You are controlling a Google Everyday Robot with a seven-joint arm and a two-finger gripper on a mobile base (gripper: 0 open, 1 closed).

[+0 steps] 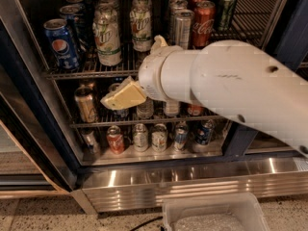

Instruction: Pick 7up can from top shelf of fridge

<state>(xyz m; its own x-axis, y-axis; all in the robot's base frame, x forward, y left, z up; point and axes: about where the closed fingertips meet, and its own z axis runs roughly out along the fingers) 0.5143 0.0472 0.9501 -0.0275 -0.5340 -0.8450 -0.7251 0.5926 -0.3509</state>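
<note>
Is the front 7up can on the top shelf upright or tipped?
Upright: the 7up can stands on the top shelf, silver top up. The gripper hangs lower, before the middle shelf.

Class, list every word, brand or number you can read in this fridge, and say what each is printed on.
"7up": two 7up cans, top shelf.
"Coca-Cola", partly legible: red can, top shelf.
Pepsi can: globe logo shows; "pepsi" is readable below it.
Labels on the lower cans: too small to read.
No text on the gripper, before the middle shelf.
</note>
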